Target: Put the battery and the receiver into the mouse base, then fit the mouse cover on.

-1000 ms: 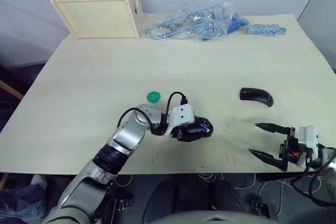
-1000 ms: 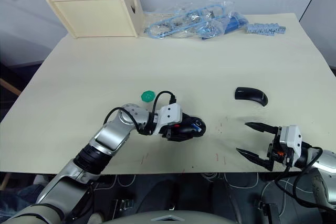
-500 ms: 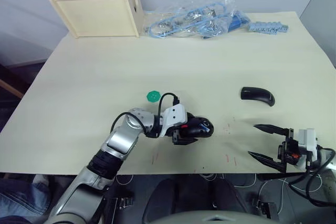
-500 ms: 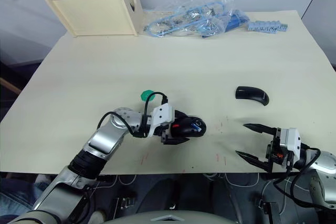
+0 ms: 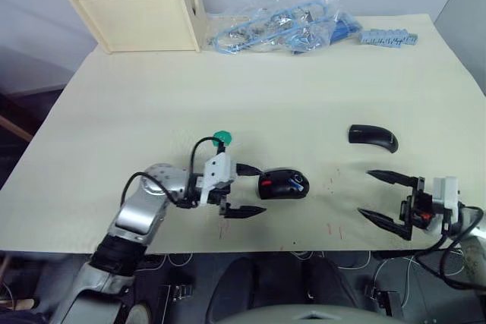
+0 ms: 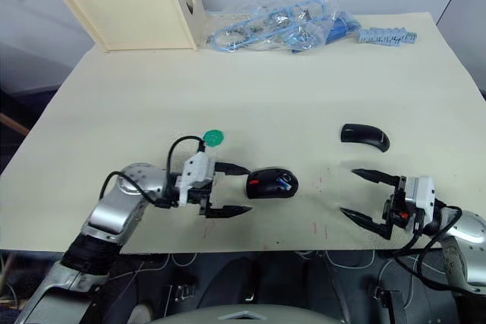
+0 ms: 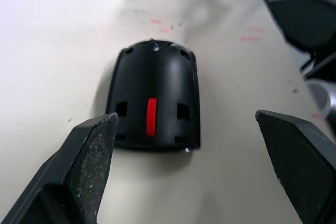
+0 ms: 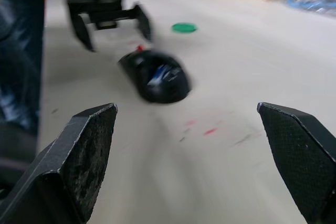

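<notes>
Left claw [image 5: 247, 190] gapes wide just beside the mouse base [image 5: 283, 184], not touching it. Right claw [image 5: 383, 199] spread too, near the table [image 5: 304, 89] edge. Mouse cover [image 5: 372, 136] lies apart.

Looks like a robotics lab or test room: broad cream-topped bench [image 5: 304, 81] against a plain grey wall, red pen marks on its surface, clear plastic bags of blue cables [image 5: 281, 28] and two pale wooden box frames [image 5: 140, 17] at the far edge, loose wiring hanging below.
</notes>
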